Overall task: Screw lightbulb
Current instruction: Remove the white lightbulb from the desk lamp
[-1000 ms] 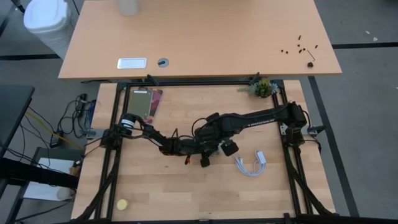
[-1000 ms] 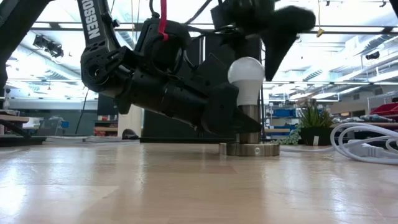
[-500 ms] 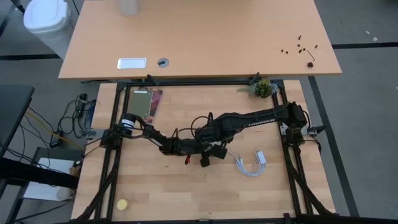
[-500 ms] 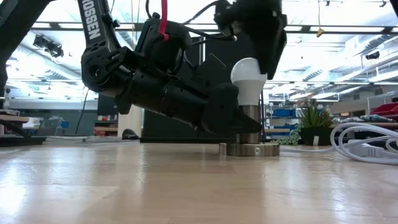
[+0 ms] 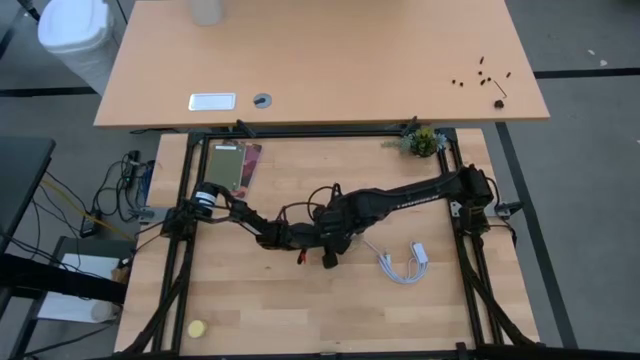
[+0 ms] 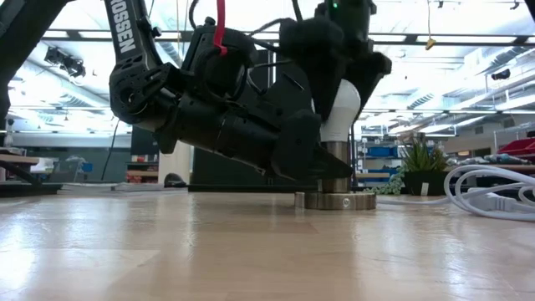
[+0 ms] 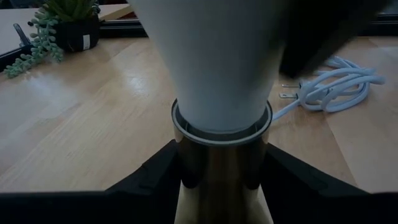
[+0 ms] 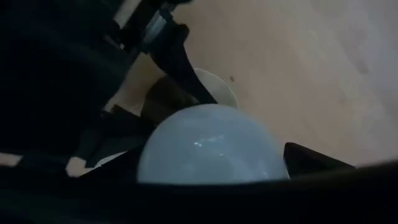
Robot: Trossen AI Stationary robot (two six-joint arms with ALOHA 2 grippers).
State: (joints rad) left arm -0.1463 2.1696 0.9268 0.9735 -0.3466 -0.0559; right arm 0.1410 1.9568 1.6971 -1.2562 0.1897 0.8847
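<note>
The white lightbulb [image 6: 349,107] stands tipped slightly to the right in a silvery socket [image 6: 337,201] on the table, right of its middle. My left gripper [image 7: 222,186] reaches in low from the table's left and is shut on the socket's neck. My right gripper [image 6: 338,75] comes down from above and stands open, one finger on each side of the bulb's globe [image 8: 211,146]. I cannot tell whether those fingers touch the glass. In the high view the right arm [image 5: 400,195] hides the bulb. My left gripper pinches the socket's metal neck [image 7: 221,165], just under the bulb, between its two fingers [image 7: 158,177]. They come in almost level from the table's left, across the upright neck. The socket's round base [image 6: 359,201] rests flat on the table.
A coiled white cable [image 5: 405,262] lies to the right of the socket. A small potted plant [image 5: 424,141] stands at the far right corner, a booklet [image 5: 235,165] at the far left, and a yellow round thing [image 5: 197,328] near the front left corner.
My right gripper has rolled about its own pointing line above the bulb and sunk a little, so its fingers now flank the globe instead of hanging over it. The bulb has tipped slightly to the right, while the socket and my left gripper have kept still.
</note>
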